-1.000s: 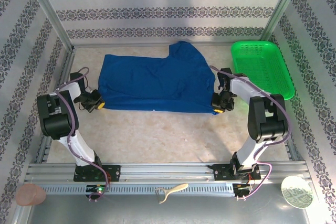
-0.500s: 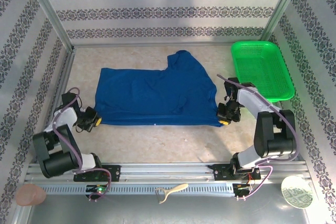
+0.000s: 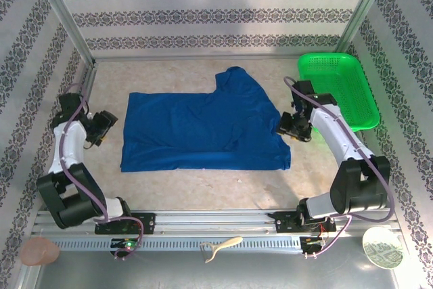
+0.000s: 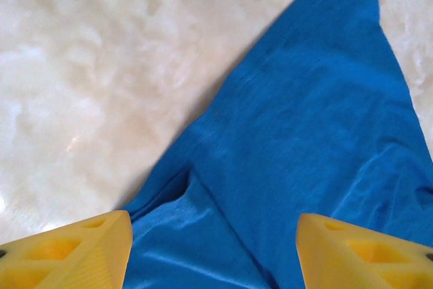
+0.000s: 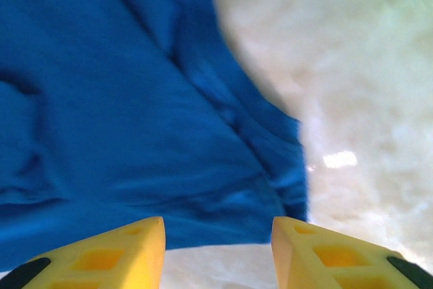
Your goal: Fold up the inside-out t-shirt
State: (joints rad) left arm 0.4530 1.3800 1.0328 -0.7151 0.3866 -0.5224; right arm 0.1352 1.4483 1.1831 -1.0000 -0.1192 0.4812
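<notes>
- Nearest the arm bases, a strip of bare counter [image 3: 203, 187] lies in front of the inside-out t-shirt [image 3: 196, 123], whose near hem [image 3: 203, 168] runs roughly straight from left to right.
- The t-shirt lies spread flat at mid-counter as a rough rectangle; both wrist views show light creases in the cloth.
- The left pincer [image 3: 103, 125] sits off the shirt's left edge, apart from the cloth. In its wrist view the yellow fingertips [image 4: 67, 248] stand wide apart with nothing between them: open and empty.
- The right pincer [image 3: 289, 129] sits just beside the shirt's right edge. Its fingertips [image 5: 111, 252] are likewise parted and grip nothing; a corner of the cloth lies below them.
- Farther back, one sleeve [image 3: 237, 79] juts out from the far edge, toward the right, breaking the rectangle.
- At the far right, the green basket [image 3: 337, 56] stands apart from the shirt and plays no part.
- Judgement: we are between grasps. The cloth is laid out, no fold is under way, and most of the folding remains.
- Next move, as we judge it: each pincer comes down on an edge or corner and pinches the cloth. Both then lift and carry together so the cloth does not bunch. The jutting sleeve likely wants tucking in first.
</notes>
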